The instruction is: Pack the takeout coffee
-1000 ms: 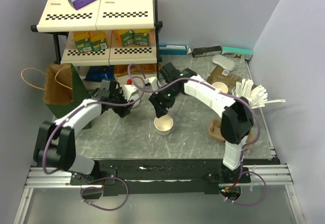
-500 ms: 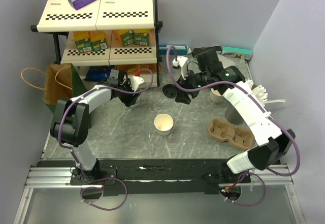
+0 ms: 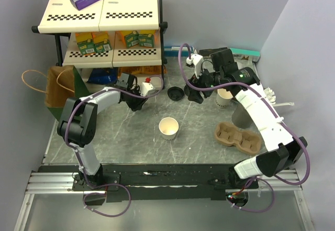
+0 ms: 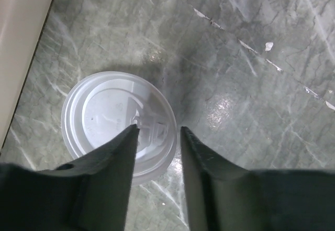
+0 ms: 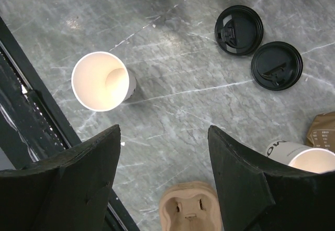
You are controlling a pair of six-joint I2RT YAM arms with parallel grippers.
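Note:
One white paper cup [image 3: 168, 128] stands open and upright mid-table; it also shows in the right wrist view [image 5: 100, 80]. A second cup [image 3: 225, 97] stands at the back right, and its rim shows in the right wrist view [image 5: 302, 158]. The brown pulp tray [image 3: 238, 138] lies at the right and is seen in the right wrist view [image 5: 191, 210]. My right gripper [image 3: 198, 92] hangs high above the table, open and empty [image 5: 162, 131]. My left gripper [image 3: 137, 104] is low by the shelf and open [image 4: 158, 130]. Its fingers straddle the right edge of a clear white lid [image 4: 104, 121] lying flat.
Two black lids [image 5: 239, 30] [image 5: 276, 65] lie side by side behind the middle cup; one shows in the top view [image 3: 175, 93]. A grey tumbler of white sticks [image 3: 242, 114] stands right of the second cup. A shelf rack [image 3: 104, 16] and paper bag [image 3: 57, 87] stand at the back left.
My right arm has left the middle cup, swung to the back right and risen. My left gripper has moved back toward the shelf, over the white lid.

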